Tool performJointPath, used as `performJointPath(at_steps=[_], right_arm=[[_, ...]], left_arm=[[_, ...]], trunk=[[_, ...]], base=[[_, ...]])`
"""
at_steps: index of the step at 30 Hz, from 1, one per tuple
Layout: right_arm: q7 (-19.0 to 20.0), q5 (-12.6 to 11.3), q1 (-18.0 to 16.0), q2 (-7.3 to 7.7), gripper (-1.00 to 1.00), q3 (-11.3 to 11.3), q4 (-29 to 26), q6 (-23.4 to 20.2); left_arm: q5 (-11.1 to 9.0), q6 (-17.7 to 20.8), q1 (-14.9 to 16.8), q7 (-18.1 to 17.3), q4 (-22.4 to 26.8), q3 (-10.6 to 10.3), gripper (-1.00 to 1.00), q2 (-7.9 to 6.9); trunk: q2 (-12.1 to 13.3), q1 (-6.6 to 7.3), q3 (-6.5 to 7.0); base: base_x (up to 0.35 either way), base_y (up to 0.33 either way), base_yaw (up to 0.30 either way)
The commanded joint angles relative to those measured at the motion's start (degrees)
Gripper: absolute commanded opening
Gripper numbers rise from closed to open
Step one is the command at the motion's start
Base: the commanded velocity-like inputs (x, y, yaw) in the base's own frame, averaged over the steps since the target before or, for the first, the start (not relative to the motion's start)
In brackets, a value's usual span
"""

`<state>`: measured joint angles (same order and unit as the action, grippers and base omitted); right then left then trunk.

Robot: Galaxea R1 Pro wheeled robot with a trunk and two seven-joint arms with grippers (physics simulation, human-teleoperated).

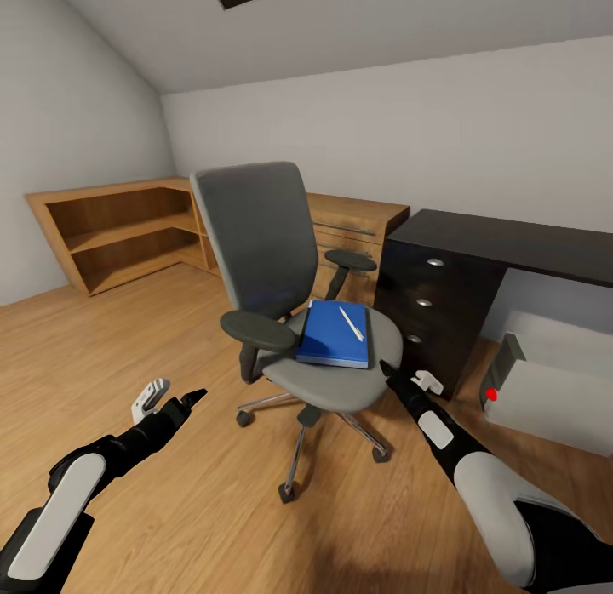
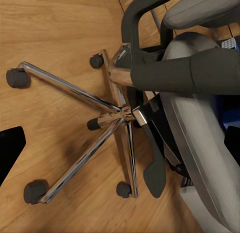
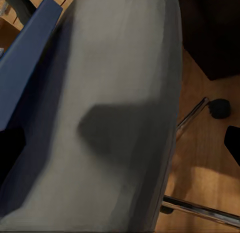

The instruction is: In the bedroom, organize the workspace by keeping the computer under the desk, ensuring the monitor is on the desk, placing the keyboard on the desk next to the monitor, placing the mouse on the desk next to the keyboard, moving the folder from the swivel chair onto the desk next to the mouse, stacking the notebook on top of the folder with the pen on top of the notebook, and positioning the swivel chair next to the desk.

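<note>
While the folder (image 1: pixel 333 335) lies flat on the swivel chair (image 1: pixel 281 262) seat with the pen (image 1: pixel 350 322) on top of it, we see the right gripper (image 1: pixel 407 379) just beside the seat's edge nearest the desk (image 1: pixel 511 241), fingers spread, holding nothing. Left gripper (image 1: pixel 170 395) hangs over the floor on the chair's far side from the desk, also spread and empty. Computer (image 1: pixel 553 390) sits on the floor beside the desk's drawer unit. Left wrist view adds the chair's chrome base (image 2: pixel 107 113) and castors from above; right wrist view adds the folder's edge (image 3: pixel 25 63) against the seat cushion up close.
</note>
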<state>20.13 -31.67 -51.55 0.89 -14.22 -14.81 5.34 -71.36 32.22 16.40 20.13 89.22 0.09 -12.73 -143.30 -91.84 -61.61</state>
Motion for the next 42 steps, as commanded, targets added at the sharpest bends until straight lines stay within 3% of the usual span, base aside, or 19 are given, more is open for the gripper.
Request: performJointPath(at_steps=[1, 29, 42], right_arm=[[0.48, -0.51, -0.03, -0.03, 1.00, -0.03, 0.19, 0.07], [0.70, -0.58, 0.06, -0.30, 1.00, 0.07, 0.66, 0.02], [0.79, -0.44, 0.06, -0.34, 1.00, 0.07, 1.43, 0.36]], left_arm=[[-0.61, 0.13, 0.03, 0.53, 0.08, 0.01, 1.00, -0.01], [-0.73, 0.13, 0.03, 0.52, 0.08, 0.00, 1.00, 0.08], [-0.70, 0.13, 0.03, 0.52, 0.08, 0.00, 1.00, 0.08]], trunk=[[-0.02, 0.01, -0.05], [-0.02, 0.01, -0.05], [-0.02, 0.01, -0.05]], base=[[0.000, 0.000, 0.000], [0.005, 0.003, 0.000], [0.254, 0.126, 0.000]])
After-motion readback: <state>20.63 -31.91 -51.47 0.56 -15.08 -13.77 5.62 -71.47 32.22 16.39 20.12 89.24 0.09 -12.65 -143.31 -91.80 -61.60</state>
